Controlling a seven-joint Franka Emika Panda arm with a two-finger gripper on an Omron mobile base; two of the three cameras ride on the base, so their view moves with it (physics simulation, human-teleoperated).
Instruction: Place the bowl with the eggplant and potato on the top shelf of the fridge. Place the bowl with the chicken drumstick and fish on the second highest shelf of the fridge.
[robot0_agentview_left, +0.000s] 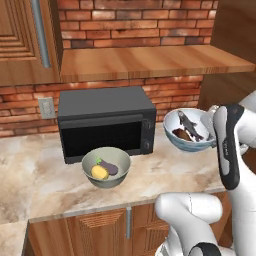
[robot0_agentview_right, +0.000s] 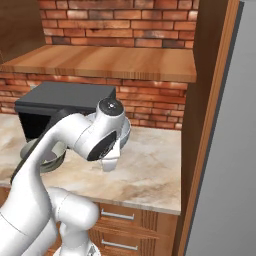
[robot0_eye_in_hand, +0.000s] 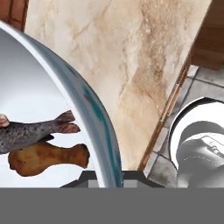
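Bowl with chicken drumstick and fish (robot0_agentview_left: 187, 131) lifted off the marble counter (robot0_agentview_left: 40, 175), rim right at the gripper (robot0_eye_in_hand: 107, 181); pinching it. Olive-grey bowl (robot0_agentview_left: 106, 167) sitting by the microwave (robot0_agentview_left: 105, 122).

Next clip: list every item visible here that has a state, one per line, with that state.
Olive-grey bowl: upright on the counter before the microwave, holding eggplant and potato.
Pale blue bowl: tilted, apparently lifted off the counter, holding fish and drumstick.
Microwave: door closed.
Claw: at the blue bowl's rim, which runs between its tips; it grips the rim.
Fridge: grey door in view, shelves not seen.
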